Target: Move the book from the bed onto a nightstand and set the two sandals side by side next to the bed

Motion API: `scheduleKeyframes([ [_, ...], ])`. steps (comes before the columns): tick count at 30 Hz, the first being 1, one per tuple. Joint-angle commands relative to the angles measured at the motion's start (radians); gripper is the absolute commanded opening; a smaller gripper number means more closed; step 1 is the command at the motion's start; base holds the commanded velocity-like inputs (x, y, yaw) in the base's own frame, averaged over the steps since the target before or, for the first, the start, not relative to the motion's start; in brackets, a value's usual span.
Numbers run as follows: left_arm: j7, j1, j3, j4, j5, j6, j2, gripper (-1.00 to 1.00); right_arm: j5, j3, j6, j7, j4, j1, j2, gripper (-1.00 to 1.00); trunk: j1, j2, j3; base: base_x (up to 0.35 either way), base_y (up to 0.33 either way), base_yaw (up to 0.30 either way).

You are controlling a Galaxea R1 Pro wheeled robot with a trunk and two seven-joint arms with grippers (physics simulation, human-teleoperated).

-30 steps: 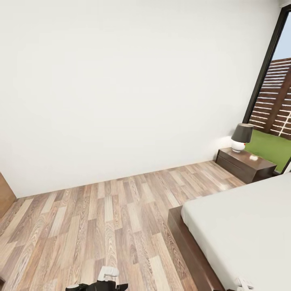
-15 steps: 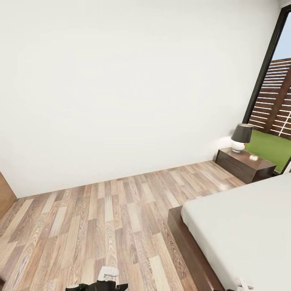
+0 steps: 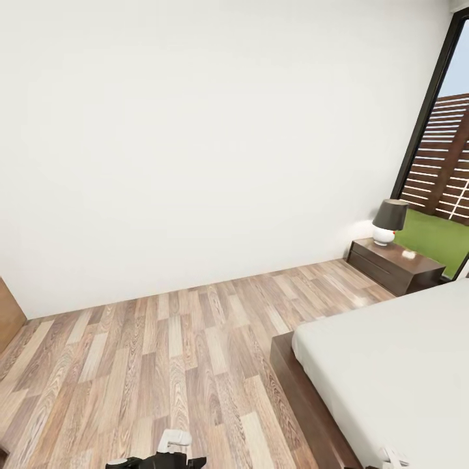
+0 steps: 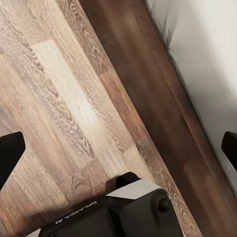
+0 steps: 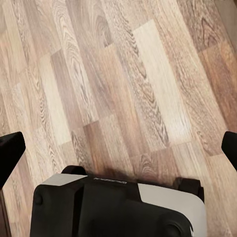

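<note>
The bed (image 3: 391,365), with its pale mattress on a dark brown frame, fills the lower right of the head view. A dark brown nightstand (image 3: 397,267) stands beyond it by the window. The book and the two sandals are out of view. My left gripper (image 4: 118,150) is open over the wood floor, with the bed's dark frame (image 4: 163,98) and mattress edge (image 4: 207,59) beside it. My right gripper (image 5: 118,148) is open over bare floor planks. Nothing is between the fingers of either gripper.
A lamp (image 3: 389,221) with a dark shade and white base stands on the nightstand. A plain white wall (image 3: 195,143) runs behind the wood-plank floor (image 3: 169,365). A tall dark-framed window (image 3: 443,169) is at the right. A brown piece of furniture (image 3: 8,312) shows at the left edge.
</note>
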Motion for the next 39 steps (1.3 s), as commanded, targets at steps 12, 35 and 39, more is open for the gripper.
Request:
scheduleKeyframes([
  [12,-0.006,-0.001,0.009,-0.002,-0.006,0.009,-0.001,1.00,-0.008,-0.002,0.011,0.010,0.000,-0.001,0.000,1.00,0.001,-0.002,-0.002,0.000,0.000,-0.041],
  [35,-0.006,-0.001,0.009,-0.002,-0.006,0.008,-0.001,1.00,-0.009,-0.001,0.012,0.012,0.000,-0.001,-0.001,1.00,0.001,-0.002,-0.002,0.000,0.000,-0.274],
  [39,-0.006,-0.001,0.009,-0.002,-0.006,0.008,-0.001,1.00,-0.009,-0.002,0.012,0.012,0.000,-0.001,0.000,1.00,0.001,-0.002,-0.002,0.000,0.000,-0.282],
])
